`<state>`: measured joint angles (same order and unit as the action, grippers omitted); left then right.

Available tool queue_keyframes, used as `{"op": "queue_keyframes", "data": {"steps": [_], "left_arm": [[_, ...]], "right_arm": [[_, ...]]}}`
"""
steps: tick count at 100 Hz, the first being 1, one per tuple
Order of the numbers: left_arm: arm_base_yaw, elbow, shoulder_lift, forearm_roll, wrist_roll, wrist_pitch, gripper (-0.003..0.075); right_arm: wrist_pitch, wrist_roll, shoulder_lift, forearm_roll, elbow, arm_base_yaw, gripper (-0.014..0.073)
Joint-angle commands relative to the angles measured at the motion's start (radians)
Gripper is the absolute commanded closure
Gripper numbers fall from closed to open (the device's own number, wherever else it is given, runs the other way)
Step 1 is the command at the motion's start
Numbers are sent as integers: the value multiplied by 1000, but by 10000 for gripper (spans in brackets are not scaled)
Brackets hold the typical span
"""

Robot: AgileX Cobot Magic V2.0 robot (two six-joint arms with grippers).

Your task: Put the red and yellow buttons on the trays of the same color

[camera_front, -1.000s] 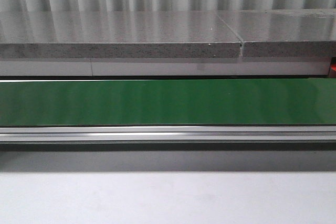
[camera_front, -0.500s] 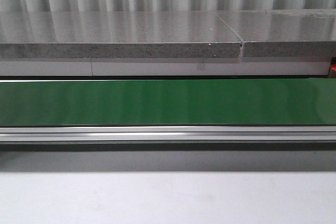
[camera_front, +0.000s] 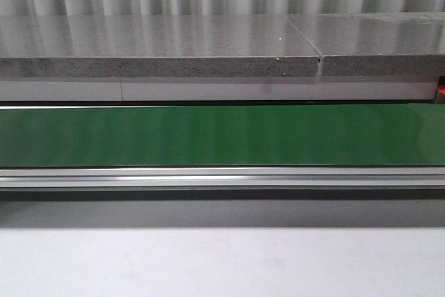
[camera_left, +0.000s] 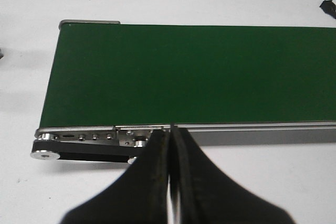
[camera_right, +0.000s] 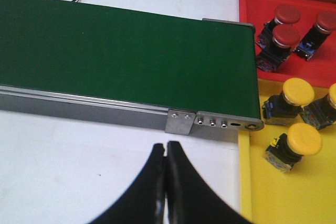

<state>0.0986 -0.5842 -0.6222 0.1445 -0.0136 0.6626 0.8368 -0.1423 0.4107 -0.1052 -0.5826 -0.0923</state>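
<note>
With both the left gripper (camera_left: 170,145) and right gripper (camera_right: 166,156) pressed together and empty over the white tabletop (camera_right: 79,150), any button arriving on the bare green belt (camera_front: 222,135) could pass unpicked, while red buttons (camera_right: 287,17) and yellow buttons (camera_right: 298,92) already sit in the red tray (camera_right: 249,3) and yellow tray (camera_right: 262,182).

Even, bright overhead light; soft streaky glare on the green belt (camera_front: 222,135); slightly soft, grainy focus.
</note>
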Motion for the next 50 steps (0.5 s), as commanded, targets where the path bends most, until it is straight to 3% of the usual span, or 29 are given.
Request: {"op": "queue_keyframes", "data": {"steps": [1, 50], "left_arm": [[5, -25, -2, 15, 0, -61, 740], [5, -25, -2, 15, 0, -61, 740]], "right_arm": [[-65, -11, -24, -4, -5, 2, 660], [-61, -11, -42, -4, 5, 2, 660]]}}
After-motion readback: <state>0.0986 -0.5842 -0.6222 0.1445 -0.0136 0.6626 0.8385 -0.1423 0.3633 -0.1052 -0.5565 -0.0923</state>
